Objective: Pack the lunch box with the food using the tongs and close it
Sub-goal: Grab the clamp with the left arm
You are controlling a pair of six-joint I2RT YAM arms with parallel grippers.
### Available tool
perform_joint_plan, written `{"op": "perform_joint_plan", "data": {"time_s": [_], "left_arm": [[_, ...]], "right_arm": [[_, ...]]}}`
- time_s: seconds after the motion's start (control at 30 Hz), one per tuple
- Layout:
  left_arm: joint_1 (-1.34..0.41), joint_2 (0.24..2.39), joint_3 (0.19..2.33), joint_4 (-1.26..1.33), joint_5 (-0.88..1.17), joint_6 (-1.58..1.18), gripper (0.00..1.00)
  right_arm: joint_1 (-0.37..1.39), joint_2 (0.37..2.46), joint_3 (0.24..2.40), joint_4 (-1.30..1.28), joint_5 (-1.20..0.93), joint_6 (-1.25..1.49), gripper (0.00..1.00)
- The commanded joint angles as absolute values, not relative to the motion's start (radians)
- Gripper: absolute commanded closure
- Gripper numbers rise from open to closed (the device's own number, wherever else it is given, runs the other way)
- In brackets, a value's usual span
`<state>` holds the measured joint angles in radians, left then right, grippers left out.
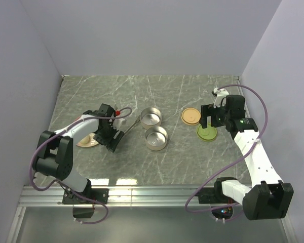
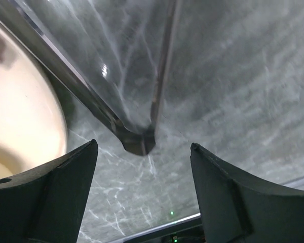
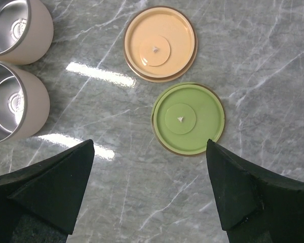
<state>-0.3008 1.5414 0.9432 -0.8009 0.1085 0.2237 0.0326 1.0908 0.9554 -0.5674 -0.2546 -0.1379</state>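
Overhead, left arm (image 1: pixel 78 129) is covering most of plate (image 1: pixel 86 143); tongs (image 2: pixel 139 142) are running off left wrist view's top; tins (image 3: pixel 15 106) are sitting clipped in right wrist view.

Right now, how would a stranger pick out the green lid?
On the right half of the marble table, under the right gripper, two flat round lids lie. It is the green lid, nearer the arm bases than the pale orange lid.

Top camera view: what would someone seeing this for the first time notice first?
Two shiny open tins stand mid-table, with their orange lid and green lid lying flat to the right. The left gripper straddles the tongs' joined end beside the plate; the right gripper hangs open above the green lid.
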Motion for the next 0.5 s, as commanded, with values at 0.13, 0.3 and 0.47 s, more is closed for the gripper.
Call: {"op": "perform_joint_plan", "data": {"time_s": [0.13,0.3,0.47], "left_arm": [[-0.331,1.591,1.005,-0.730,0.061,0.178,0.22],[-0.353,1.631,1.026,-0.680,0.022,0.144,0.23],[-0.354,1.719,1.078,-0.640,-0.055,0.083,0.23]], "right_arm": [[0.026,1.109,1.025,-0.580,-0.258,-0.150,0.03],[0.026,1.121,1.031,-0.584,-0.256,-0.150,0.03],[0.026,1.124,1.037,-0.587,-0.241,-0.152,0.03]]}}
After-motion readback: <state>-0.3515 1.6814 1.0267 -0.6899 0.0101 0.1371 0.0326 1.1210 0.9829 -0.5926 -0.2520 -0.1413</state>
